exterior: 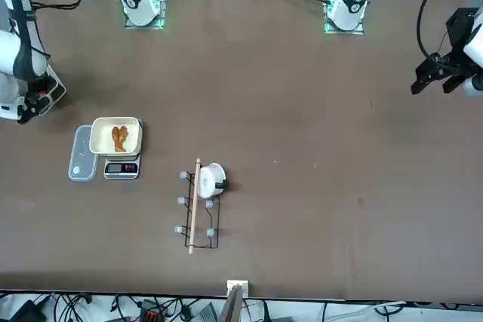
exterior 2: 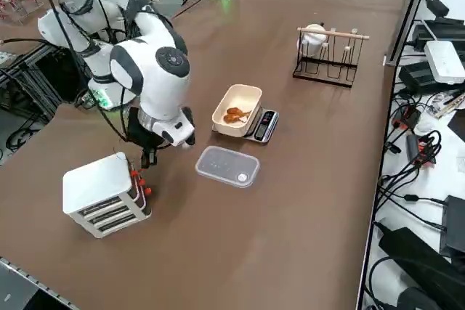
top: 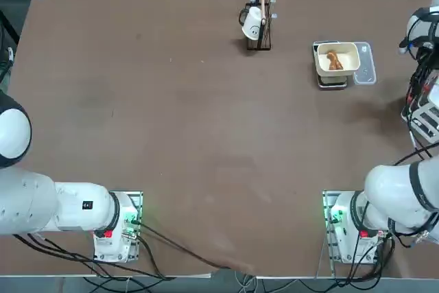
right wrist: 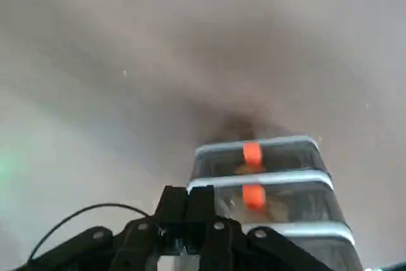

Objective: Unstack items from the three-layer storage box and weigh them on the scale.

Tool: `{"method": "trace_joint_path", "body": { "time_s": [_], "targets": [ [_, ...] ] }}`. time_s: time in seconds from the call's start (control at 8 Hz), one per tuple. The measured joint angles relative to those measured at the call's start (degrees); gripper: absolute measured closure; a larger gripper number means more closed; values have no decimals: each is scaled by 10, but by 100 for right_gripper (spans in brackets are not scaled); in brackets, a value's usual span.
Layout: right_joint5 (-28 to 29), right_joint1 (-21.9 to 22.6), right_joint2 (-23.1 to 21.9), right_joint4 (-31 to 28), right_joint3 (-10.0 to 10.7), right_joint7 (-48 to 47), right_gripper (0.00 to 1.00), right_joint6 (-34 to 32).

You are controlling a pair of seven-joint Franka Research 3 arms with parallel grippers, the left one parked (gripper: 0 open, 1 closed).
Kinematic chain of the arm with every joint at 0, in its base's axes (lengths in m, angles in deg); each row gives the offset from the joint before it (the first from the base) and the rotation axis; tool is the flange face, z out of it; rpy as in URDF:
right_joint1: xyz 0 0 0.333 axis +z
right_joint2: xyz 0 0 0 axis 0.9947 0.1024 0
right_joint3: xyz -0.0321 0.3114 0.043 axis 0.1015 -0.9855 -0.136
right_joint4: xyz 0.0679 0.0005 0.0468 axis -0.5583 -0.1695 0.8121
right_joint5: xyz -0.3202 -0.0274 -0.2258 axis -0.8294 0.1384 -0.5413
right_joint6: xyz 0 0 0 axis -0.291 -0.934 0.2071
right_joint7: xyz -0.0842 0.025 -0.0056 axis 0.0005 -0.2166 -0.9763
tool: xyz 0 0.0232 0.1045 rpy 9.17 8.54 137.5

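Right side view shows storage box [exterior 2: 106, 194] beside pinched-together, empty claw [exterior 2: 148, 157], top view the scale and part of the box.

Brown table [top: 171, 121]; white three-layer storage box [exterior 2: 102, 192] with clear-fronted drawers and orange-red tabs [right wrist: 252, 153]; cream tray [top: 337, 58] holding a golden-brown lumpy piece [top: 334, 60] on the dark-grey scale [exterior 2: 264, 125]; translucent bluish plate [exterior 2: 227, 166]; white cup [top: 252, 23] on a black wire stand [top: 263, 32]; black right gripper [right wrist: 190, 217]
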Motion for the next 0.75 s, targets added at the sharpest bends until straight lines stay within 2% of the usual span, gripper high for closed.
{"method": "trace_joint_path", "body": {
  "time_s": [0.25, 0.5, 0.75],
  "targets": [
    [28, 8, -5, 18, -18, 0, 87, 0],
    [-7, 26, -3, 33, -22, 4, 53, 0],
    [-65, 27, 11, 36, -18, 4, 47, 14]
  ]
}}
